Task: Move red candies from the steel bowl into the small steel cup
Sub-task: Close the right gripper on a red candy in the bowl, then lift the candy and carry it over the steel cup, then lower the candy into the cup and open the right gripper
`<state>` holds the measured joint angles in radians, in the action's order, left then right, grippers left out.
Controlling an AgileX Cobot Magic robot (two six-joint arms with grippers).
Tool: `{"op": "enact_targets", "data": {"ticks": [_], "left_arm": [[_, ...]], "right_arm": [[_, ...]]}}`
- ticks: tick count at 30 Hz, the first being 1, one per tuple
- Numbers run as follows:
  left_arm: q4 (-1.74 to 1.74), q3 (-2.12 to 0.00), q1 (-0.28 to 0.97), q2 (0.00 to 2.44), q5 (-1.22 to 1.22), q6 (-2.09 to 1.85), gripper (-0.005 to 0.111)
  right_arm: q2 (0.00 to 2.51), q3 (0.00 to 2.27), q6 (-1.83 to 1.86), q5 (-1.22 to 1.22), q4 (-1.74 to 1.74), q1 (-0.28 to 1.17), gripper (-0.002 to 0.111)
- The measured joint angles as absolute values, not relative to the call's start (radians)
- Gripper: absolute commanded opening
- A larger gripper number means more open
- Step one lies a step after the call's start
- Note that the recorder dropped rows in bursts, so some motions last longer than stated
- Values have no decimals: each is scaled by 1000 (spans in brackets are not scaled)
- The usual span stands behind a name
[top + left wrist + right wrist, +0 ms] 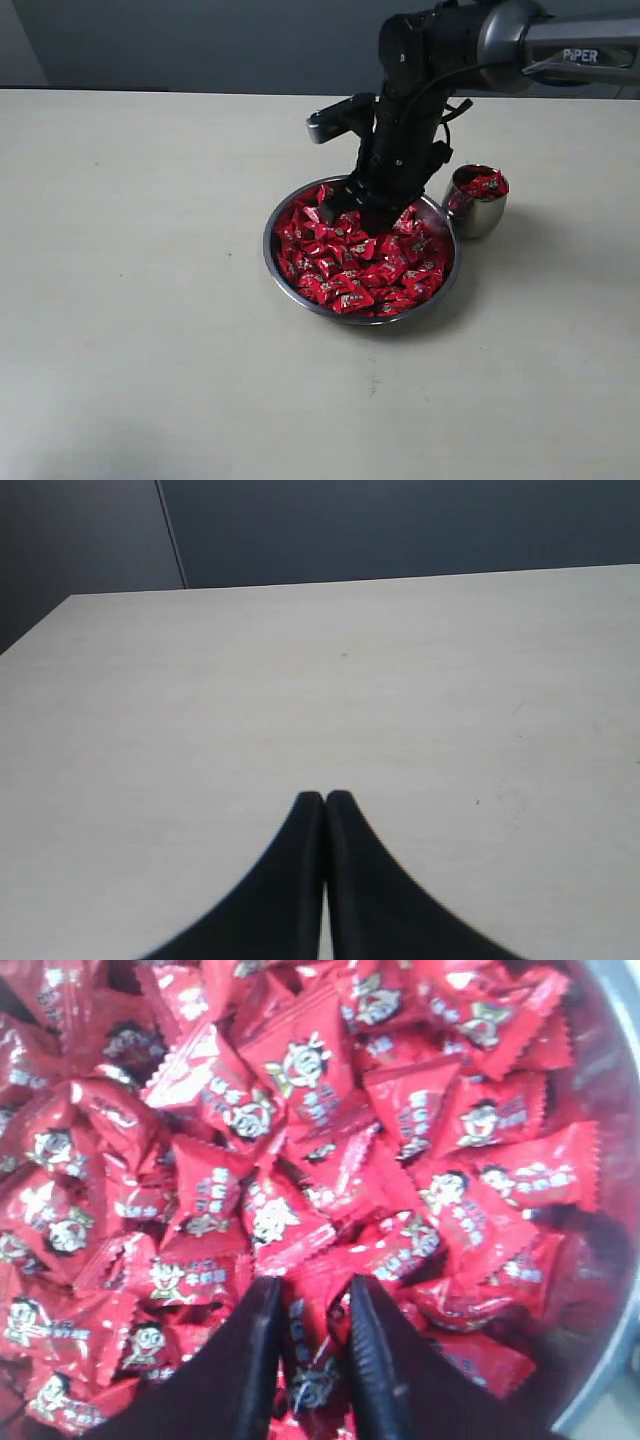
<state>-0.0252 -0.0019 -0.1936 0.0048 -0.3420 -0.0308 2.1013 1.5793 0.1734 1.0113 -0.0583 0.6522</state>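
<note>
A wide steel bowl (pixel 281 265) sits mid-table, heaped with red candies (pixel 360 265). My right gripper (pixel 372 222) reaches down into the far side of the heap. In the right wrist view its black fingers (pixel 240 1360) are shut on one red candy (pixel 315 1355), with the rest of the red candies (pixel 300 1130) and the bowl wall (pixel 610 1290) around it. The small steel cup (pixel 476 214) stands just right of the bowl and holds a few red candies (pixel 486 184). My left gripper (pixel 324 798) is shut and empty over bare table, away from the bowl.
The pale table (pixel 130 300) stretches wide to the left and front of the bowl. A dark wall (pixel 200 45) runs behind the table's far edge. The right arm's black links (pixel 440 50) hang over the bowl and cup.
</note>
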Motion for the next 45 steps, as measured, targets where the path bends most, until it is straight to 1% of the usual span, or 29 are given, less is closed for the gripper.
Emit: {"op": "enact_targets", "data": {"ticks": [8,12,18,21,45], "left_arm": [[-25,-2,-194,5,-342,-31,0],[-25,-2,-194,5,-342,-31,0],[-25,-2,-194,5,-342,-31,0],[-25,-2,-194,5,-342,-31,0],[-25,-2,-194,5,-342,-31,0]], "right_arm": [[2014,1579,106,960,34,617,-1],[1975,1579,65,952,83,546,-1],[1953,1579,55,947,59,414,-1],[1953,1579,55,940,40,385,-1],[2058,1579,74,926,23,384,-1]]}}
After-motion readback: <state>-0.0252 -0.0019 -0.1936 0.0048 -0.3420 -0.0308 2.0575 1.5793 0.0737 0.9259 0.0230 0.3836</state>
